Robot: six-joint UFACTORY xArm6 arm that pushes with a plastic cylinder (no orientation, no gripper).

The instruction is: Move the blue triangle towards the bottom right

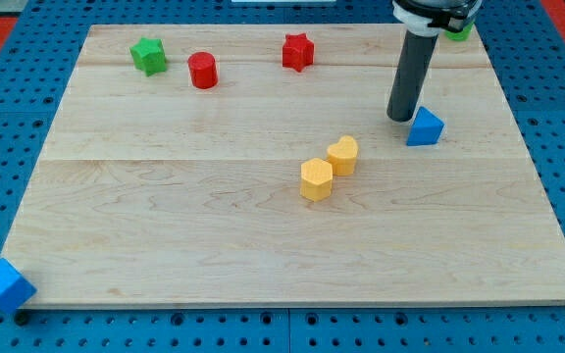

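Nearest, at view's bottom-left corner: small blue cube block (pixel 4 285), half off the edge of the pale wooden board (pixel 263 245), well apart from everything else. Mid-board: yellow hexagon block (pixel 316 179) touching yellow heart block (pixel 342 155), side by side, clear of the work area. Further up, toward view's right: blue triangle block (pixel 425 127), the task's thing, upper-right region of board, w/ my tip (pixel 400 119) just beside it on its upper-left flank, touching or nearly so; can't tell for certain. Plain dark rod, nothing to open or shut, holding nothing, only pressing sideways. Step in hand, by judgement: contact set up, push toward bottom right about to start or just under way; triangle far from that corner yet. Next move calls for steady diagonal slide down-right, tip kept behind triangle's centre so it doesn't spin off. Path looks free of blocks. Farthest, along view's top: green star block (pixel 149 55), red cylinder block (pixel 202 71), red star block (pixel 298 51), and a green block (pixel 462 31) mostly hidden behind the rod's collar, shape unclear.
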